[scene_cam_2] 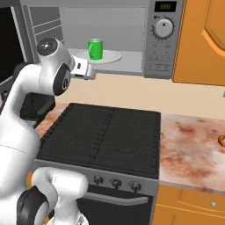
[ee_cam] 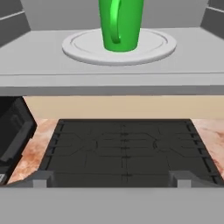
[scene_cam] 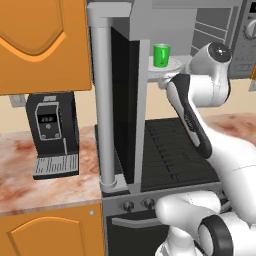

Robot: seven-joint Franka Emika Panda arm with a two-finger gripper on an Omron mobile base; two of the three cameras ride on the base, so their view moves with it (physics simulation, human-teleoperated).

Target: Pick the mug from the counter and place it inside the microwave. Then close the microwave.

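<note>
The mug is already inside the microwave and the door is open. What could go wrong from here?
1. The mug stands on the turntable plate with its handle facing the hand; any forward drift could knock it over.
2. The open microwave door juts out beside the arm, so a careless swing might hit it or leave it ajar.
3. The coffee machine stands near the door's far side; reaching around could bump it.

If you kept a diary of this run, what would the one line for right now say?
mug: upright on turntable plate inside microwave | door: open | gripper: open, empty, outside | next: close door
</note>
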